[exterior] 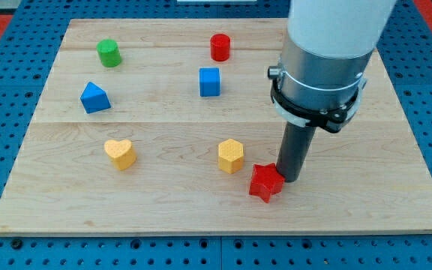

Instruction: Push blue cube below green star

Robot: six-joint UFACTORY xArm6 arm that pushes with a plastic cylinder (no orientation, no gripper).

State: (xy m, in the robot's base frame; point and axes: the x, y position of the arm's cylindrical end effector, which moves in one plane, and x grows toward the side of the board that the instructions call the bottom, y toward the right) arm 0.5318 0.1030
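Observation:
The blue cube (210,82) sits on the wooden board (366,202), above the middle. The only green block (109,53) in sight looks like a short cylinder and stands near the view's top left. The cube is to the right of it and slightly lower. My tip (291,178) is at the lower right of the middle, touching or almost touching the right side of a red star (265,182). The tip is well below and to the right of the blue cube.
A red cylinder (220,47) stands just above the blue cube. A blue triangular block (95,98) lies at the left. A yellow heart (119,154) is at the lower left. A yellow hexagon (231,156) lies left of the red star.

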